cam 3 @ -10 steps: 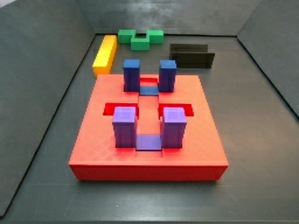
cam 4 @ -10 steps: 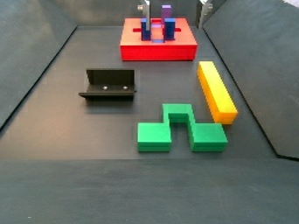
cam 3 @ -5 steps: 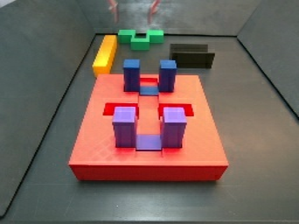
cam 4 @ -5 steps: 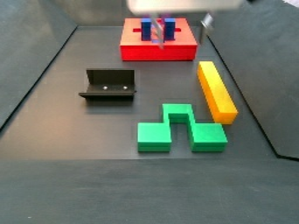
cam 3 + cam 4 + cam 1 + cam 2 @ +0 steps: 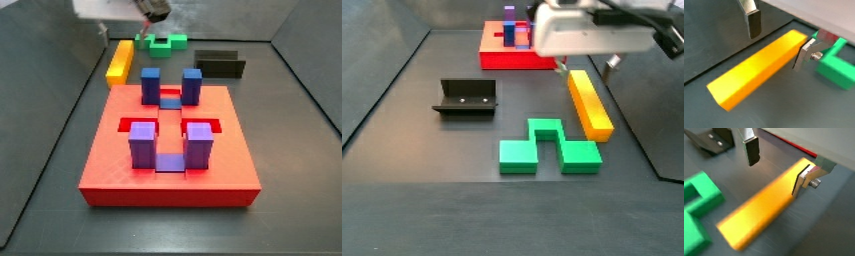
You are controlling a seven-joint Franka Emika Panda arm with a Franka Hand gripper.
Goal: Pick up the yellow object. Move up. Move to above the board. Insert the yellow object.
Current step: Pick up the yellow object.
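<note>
While the claw (image 5: 777, 39) hangs above the middle of the yellow object (image 5: 757, 67), its two silver fingers stand wide apart, one on each long side of the bar, and both wrist views show that neither dark pad touches it. One finger (image 5: 751, 149) is over the grey desk (image 5: 777, 158) beside the bar, and the other one (image 5: 805, 178) is close to the bar's opposite edge. The claw holds nothing.

The yellow object lies flat on the desk close to a side wall, as a side view shows (image 5: 588, 103). It is well apart from the board (image 5: 167, 150), which is the big red slab with blue and purple posts; in a side view the board (image 5: 520, 57) sits near the far edge of the desk, beyond the bar. The green block (image 5: 545, 147) lies just beside the nearer end of the bar; whether they touch, I cannot tell. In a wrist view the green block (image 5: 835, 66) is near the bar's end as well. The black block (image 5: 466, 98) rests apart from them, toward the other side wall. In a side view the white arm body (image 5: 589, 30) hides part of the red board.
</note>
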